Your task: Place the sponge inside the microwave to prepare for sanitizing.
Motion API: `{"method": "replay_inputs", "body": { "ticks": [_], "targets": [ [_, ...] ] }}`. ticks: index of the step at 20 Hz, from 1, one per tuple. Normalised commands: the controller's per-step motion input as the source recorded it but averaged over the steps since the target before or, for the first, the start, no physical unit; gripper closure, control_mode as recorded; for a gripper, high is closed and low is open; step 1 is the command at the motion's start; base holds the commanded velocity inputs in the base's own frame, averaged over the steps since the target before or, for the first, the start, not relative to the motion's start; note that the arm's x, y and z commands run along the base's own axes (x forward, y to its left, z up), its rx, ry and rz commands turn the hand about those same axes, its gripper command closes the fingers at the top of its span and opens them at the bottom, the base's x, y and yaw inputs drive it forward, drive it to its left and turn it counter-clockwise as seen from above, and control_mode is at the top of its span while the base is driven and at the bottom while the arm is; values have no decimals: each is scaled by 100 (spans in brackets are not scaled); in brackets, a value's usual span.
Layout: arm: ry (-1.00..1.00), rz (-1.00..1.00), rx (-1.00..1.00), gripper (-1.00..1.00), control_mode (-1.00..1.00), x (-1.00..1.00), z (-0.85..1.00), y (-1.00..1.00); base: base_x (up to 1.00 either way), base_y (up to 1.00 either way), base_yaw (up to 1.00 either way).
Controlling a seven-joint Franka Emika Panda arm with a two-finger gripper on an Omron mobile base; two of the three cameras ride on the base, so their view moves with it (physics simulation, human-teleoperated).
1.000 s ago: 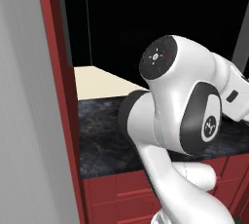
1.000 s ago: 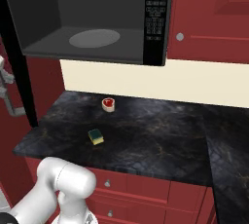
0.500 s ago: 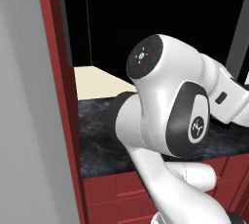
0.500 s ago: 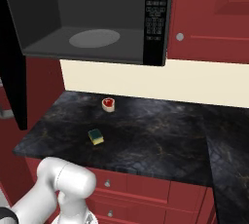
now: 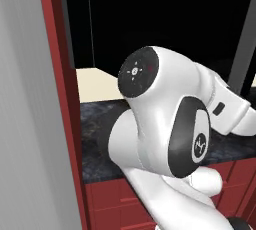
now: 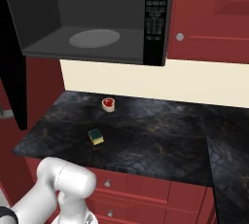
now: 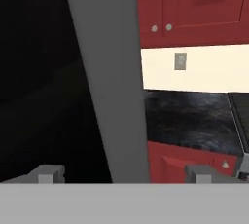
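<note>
The sponge (image 6: 96, 136), yellow with a dark green top, lies flat on the dark marble counter (image 6: 151, 140), left of its middle. Above it hangs the black microwave (image 6: 156, 18), its dark grey cavity and round glass turntable (image 6: 95, 38) exposed. Its black door (image 6: 12, 72) is swung wide to the left. In the hand view my gripper (image 7: 125, 173) is open. The door's long grey handle (image 7: 104, 72) stands between the two fingertips (image 7: 48, 172) without touching either. The same handle (image 5: 246, 49) slants past my arm in the left base view.
A small red-and-white steak-shaped piece (image 6: 108, 103) sits near the cream back wall behind the sponge. Red upper cabinets (image 6: 209, 18) flank the microwave and red drawers (image 6: 146, 189) run under the counter. A tall grey panel (image 5: 25, 124) and a red cabinet side (image 5: 60, 99) stand close on the left.
The gripper has opened and let go of the door handle. My arm's elbow has swung left and nearer the left base camera, and the hand has left the right base view's left edge.
</note>
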Motion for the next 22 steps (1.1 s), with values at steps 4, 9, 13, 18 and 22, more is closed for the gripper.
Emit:
{"method": "replay_inputs", "body": {
  "ticks": [4, 9, 13, 18, 22],
  "targets": [
    [0, 32, 2, -100, -100, -31, 0, 0, 0, 0, 0],
    [-1, 24, 15, -100, -100, -81, 0, -7, 0, 0, 0],
    [-5, 3, 53, -100, -100, -59, 0, -93, 0, 0, 0],
    [-4, 19, 68, -100, -100, -18, 0, -99, 0, 0, 0],
    [0, 33, 68, -100, -100, 8, 0, -92, 0, 0, 0]
  ]
}}
